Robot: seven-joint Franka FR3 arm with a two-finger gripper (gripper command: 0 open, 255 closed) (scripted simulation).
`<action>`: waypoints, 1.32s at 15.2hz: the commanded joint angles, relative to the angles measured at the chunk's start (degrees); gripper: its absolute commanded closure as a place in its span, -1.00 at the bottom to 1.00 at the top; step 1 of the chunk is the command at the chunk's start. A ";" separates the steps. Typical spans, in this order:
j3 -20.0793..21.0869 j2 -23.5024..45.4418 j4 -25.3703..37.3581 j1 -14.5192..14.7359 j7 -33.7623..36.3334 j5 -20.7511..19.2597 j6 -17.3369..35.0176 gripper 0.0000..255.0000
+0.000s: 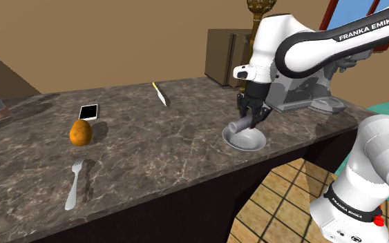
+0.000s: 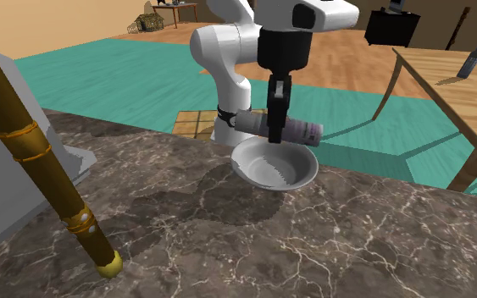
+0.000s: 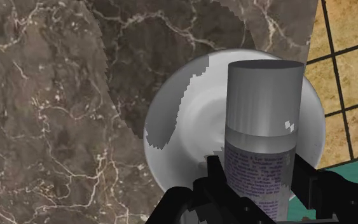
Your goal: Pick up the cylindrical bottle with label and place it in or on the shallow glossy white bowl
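Directly over the bowl [image 2: 272,174] the bottle [image 2: 300,131] is held on its side, crosswise, by the gripper [image 2: 276,135]. The jaws are clenched on the bottle. In the wrist view the two fingers [image 3: 214,177] are pressed against its labelled part, and the plain grey end points away from the hand.

Progress: the pick-up is judged complete, since the bottle is lifted clear of the counter [image 1: 165,148]. The carry is judged complete or nearly so, the bottle being centred above the bowl. No contact with the rim is made out, though this cannot be fully settled from these views. Left to do: the bottle is to be lowered, the grip released and the hand drawn back.

Contents: nothing is seen inside the bowl, only a shadow across its bare floor. The bowl is set on the counter, close to the edge on the stand's side.

Farther from the bowl, toward the shoulder view's left, a knife [image 1: 159,94] is noted first. Well apart from the bowl lie a black-and-white phone [image 1: 88,111], a potato [image 1: 81,132] and a fork [image 1: 72,185]. None of these is judged to be in the way.
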 commanded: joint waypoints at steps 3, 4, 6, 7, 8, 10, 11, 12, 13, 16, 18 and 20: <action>-0.32 1.51 -2.00 -0.03 -0.14 -0.12 3.57 1.00; -0.39 1.93 -2.51 -0.03 -0.16 -0.14 4.49 1.00; -0.54 2.82 -3.49 -0.02 -0.20 -0.18 6.36 1.00; -0.61 3.30 -3.96 -0.01 -0.22 -0.19 7.30 1.00; -0.70 3.90 -4.51 0.00 -0.26 -0.21 8.46 1.00; -0.70 3.90 -4.52 0.00 -0.26 -0.21 8.46 1.00; -0.70 3.90 -4.51 0.00 -0.26 -0.21 8.46 1.00; -0.70 3.90 -4.51 0.00 -0.26 -0.21 8.46 1.00; -0.70 3.90 -4.51 0.00 -0.26 -0.21 8.46 1.00; -0.70 3.90 -4.52 0.00 -0.26 -0.21 8.46 -1.00; -0.70 3.91 -4.51 0.00 -0.26 -0.21 8.46 -1.00; -0.70 3.91 -4.51 0.00 -0.26 -0.21 8.46 -1.00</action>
